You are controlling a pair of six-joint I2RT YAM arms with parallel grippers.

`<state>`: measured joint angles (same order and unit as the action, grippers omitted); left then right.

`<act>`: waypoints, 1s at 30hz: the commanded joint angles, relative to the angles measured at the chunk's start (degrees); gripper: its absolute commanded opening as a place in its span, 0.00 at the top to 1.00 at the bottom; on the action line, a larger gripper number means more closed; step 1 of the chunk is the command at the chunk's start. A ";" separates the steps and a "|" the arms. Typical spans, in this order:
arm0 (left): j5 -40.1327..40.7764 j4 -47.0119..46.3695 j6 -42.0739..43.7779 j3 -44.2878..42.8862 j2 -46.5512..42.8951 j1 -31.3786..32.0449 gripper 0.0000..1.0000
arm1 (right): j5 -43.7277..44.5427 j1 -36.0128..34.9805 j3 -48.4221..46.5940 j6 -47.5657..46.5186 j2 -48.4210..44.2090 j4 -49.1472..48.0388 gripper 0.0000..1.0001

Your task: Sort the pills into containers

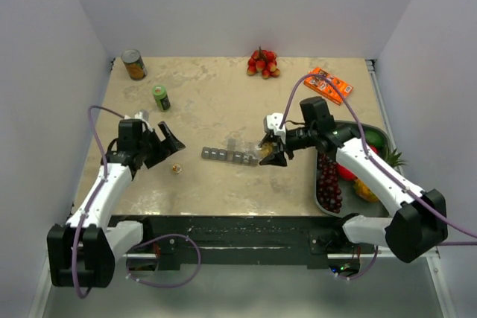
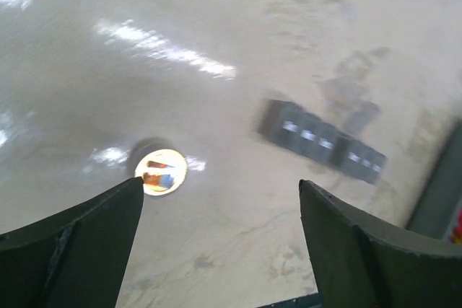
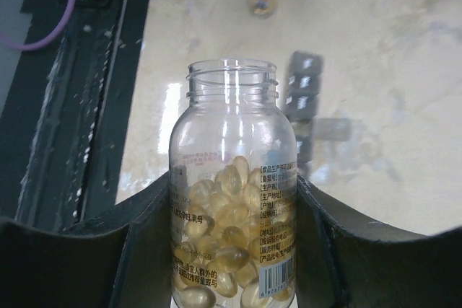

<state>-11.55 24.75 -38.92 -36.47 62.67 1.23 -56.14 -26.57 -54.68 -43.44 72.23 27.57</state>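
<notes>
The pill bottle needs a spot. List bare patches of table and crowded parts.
Bare: the middle, between green bottle, red fruit and organiser strip; the near edge before the strip, between cap and tray. Crowded: the right side, with tray, orange packet and right hand holding the pill bottle.

A cap [image 1: 177, 168] lies left of the containers [image 1: 227, 156], bottle [image 3: 232, 200] at right.

You have one grey pill-organiser strip [image 1: 229, 156], one clear pill bottle [image 3: 232, 200] at its right end, one round cap [image 1: 177, 168] left of it, and beyond it one green bottle [image 1: 161, 97], one tin can [image 1: 134, 65], one orange packet [image 1: 328, 85], one red fruit cluster [image 1: 261, 62].
</notes>
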 commanded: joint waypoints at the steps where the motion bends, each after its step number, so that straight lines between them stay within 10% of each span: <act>1: -18.04 -10.14 11.39 1.29 -8.95 -0.27 0.08 | 3.13 0.90 -10.60 6.60 -4.37 -1.48 1.00; 12: -34.23 -23.17 13.52 8.08 -15.48 -0.18 0.07 | 31.96 7.31 -38.84 47.51 -4.99 -16.05 1.00; 18: -36.52 -26.95 12.55 9.31 -16.97 -0.18 0.06 | 18.10 5.66 -20.68 62.09 -19.02 -33.00 1.00; 22: -37.57 -28.88 12.11 10.01 -16.71 -0.18 0.06 | 39.39 5.64 -6.87 50.49 -26.43 -40.22 1.00; 25: -38.63 -29.76 11.93 10.10 -16.18 -0.18 0.05 | 21.61 6.44 -3.63 52.13 -28.01 -43.00 1.00; 30: -38.55 -29.85 11.93 10.28 -16.18 -0.18 0.05 | 39.93 9.15 -1.74 57.19 -25.75 -47.98 1.00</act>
<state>-48.25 -1.67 -27.40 -26.35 46.52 1.15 -26.06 -20.14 -55.24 8.60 43.94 -13.17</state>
